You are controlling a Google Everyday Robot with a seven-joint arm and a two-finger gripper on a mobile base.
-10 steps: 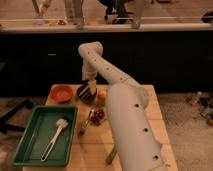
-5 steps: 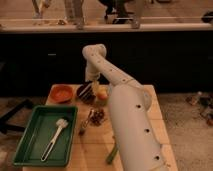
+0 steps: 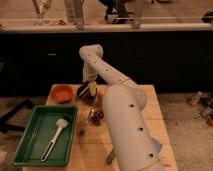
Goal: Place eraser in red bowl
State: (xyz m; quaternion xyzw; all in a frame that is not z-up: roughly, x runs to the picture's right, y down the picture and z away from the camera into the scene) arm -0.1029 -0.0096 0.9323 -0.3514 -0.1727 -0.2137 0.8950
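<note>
End effector hangs over the dark bowl; the red bowl beside it lies unobstructed.

You have a plain orange-red red bowl, the gripper at its three o'clock, and a green tray at six.

The arm is a thick, smooth white tube, widest in its near segment, with a few small dark round holes dotted along it. A slimmer white link leads to a rounded white elbow. The pale jaws at its end sit low over the far side of the bench.
</note>
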